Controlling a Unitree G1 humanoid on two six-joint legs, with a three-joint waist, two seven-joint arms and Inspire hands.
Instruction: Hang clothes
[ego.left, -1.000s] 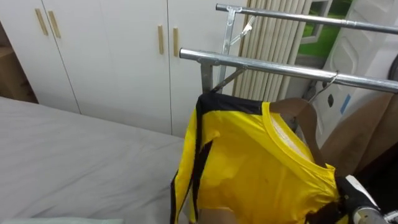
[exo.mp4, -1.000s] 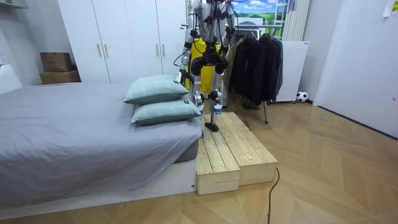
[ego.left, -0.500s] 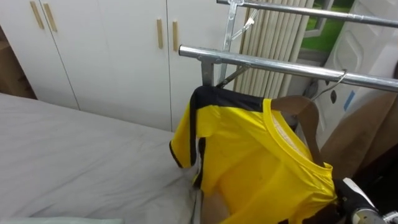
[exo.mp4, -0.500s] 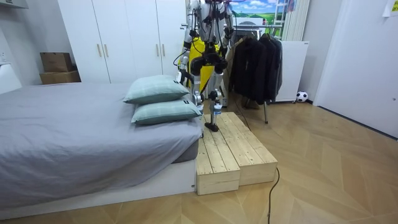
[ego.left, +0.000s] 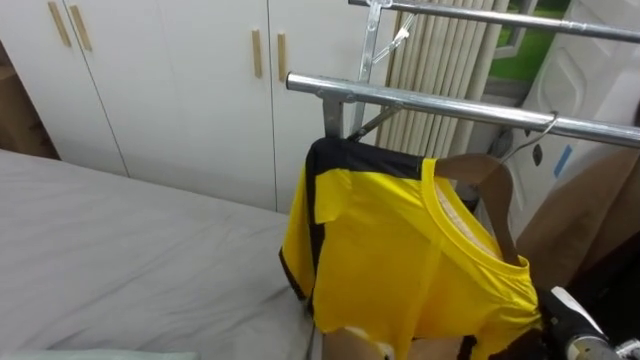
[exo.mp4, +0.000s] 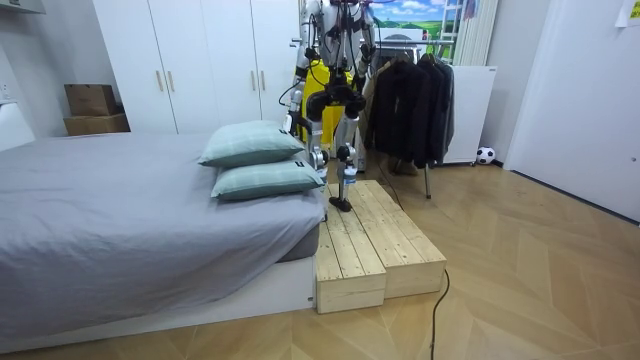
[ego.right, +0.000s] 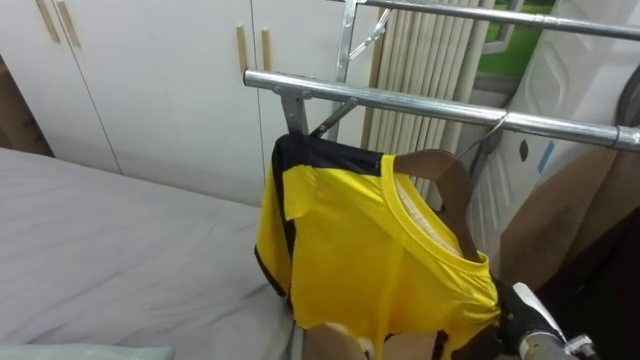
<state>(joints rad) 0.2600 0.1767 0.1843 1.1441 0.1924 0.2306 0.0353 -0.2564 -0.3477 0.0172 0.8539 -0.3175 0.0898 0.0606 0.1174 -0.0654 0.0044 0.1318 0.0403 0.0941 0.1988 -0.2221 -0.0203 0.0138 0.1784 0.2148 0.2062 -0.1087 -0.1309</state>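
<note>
Up close in the eye views: one yellow shirt (ego.left: 400, 260) with black trim, on one wooden hanger (ego.left: 487, 176). Hangs by a thin wire hook from the near rail (ego.left: 430, 102). Two metal rails in all, with the far rail (ego.left: 480, 18) higher up and behind. Behind them, a white cupboard (ego.left: 180, 90) with four gold handles (ego.left: 257, 55), set in two pairs. Down on the left, a grey bed (ego.left: 120, 260).

At the bottom right corner, just beside the shirt's lower edge, the right hand (ego.left: 578, 340). Cut off by the edge, so cannot tell how open it is or whether it has hold of anything. Under the shirt's bottom edge, a tan shape (ego.left: 352, 345). Cannot tell what it is.

From far off in the room view: stands on a wooden step (exo.mp4: 370, 240) at the head of the bed, right up against the clothes rack, with the shirt a small yellow patch at hip height. Hands too small there to make out. On the bed, two pillows (exo.mp4: 250, 143), one on top of the other. By the wall at the room view's left, two cardboard boxes (exo.mp4: 90, 99), stacked. On the rack at the room view's right, a bunch of dark jackets (exo.mp4: 410, 100), too close together to count. On the floor past them, one ball (exo.mp4: 485, 155).
</note>
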